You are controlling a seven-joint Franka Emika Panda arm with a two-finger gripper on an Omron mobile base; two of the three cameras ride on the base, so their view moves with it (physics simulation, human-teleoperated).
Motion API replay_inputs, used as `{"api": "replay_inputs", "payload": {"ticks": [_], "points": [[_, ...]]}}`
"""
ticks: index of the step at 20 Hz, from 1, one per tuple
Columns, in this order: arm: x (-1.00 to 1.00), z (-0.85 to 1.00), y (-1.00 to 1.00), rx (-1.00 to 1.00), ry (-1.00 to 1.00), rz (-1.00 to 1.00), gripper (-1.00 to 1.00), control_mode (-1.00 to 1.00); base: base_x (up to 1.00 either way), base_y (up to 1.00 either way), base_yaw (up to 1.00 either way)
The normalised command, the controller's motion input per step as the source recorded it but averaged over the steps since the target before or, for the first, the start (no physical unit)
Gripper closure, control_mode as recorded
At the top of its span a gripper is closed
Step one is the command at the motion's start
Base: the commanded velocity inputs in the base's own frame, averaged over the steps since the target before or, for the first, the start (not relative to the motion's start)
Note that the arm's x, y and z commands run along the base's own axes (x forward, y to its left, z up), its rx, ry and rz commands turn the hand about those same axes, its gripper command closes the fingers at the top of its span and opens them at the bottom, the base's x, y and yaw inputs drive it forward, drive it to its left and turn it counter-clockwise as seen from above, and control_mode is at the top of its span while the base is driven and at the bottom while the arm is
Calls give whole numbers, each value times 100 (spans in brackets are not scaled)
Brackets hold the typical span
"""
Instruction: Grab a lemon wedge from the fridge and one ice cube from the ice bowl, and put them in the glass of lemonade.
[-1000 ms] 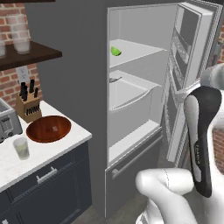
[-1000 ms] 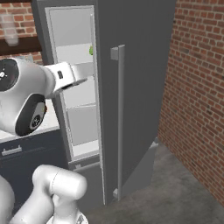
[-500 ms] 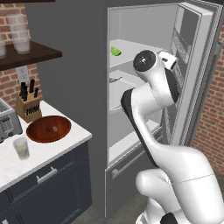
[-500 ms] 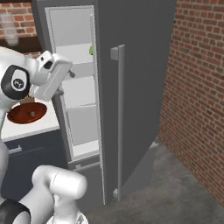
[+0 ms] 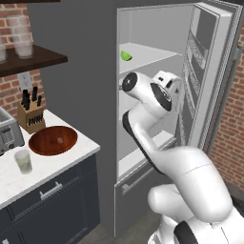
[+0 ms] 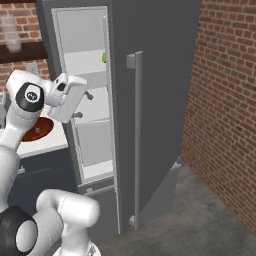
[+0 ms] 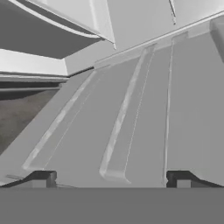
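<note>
There is one fridge [image 5: 209,90], tall and dark grey, and its door is swung wide open. The door has one long grey bar handle [image 6: 136,135] on its outside. Inside the fridge the walls and shelves are pale grey-white. There is one lemon wedge [image 5: 126,55], and it sits on the top shelf near the left side. It is very small, bright yellow-green, and has a curved shape. In the right base view just a green bit of it peeks out past the edge of the door. One gripper [image 7: 112,179] is in front of the fridge, below the shelf with the lemon wedge, and its two dark finger tips stand far apart with nothing between them. In the hand view they point at pale ribbed racks on the inner side of the fridge door. On the white counter [image 5: 62,164] to the left there is one ice bowl [image 5: 53,140], wide, round and reddish-brown. One small pale ice cube in it can just be made out. One glass of lemonade [image 5: 23,161] stands just in front of the bowl, small and clear with pale yellow-green drink in it. Behind the bowl is one knife block [image 5: 31,116], and one toaster [image 5: 8,134] sits at the left edge.
</note>
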Motion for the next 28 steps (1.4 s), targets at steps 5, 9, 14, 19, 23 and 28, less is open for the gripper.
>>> {"api": "replay_inputs", "payload": {"ticks": [5,9,14,19,23,28], "points": [[36,-49,-52,0,0,-9,-100,-100,0,0,0],[0,-15,-93,0,0,-10,-100,-100,0,0,0],[-1,-4,-100,0,2,-16,-100,-100,0,0,0],[-12,-1,-100,0,0,-19,-100,-100,0,0,0],[-10,-6,-100,0,0,-19,-100,-100,0,0,0],[1,-1,-100,0,0,-13,-100,-100,0,0,0]]}}
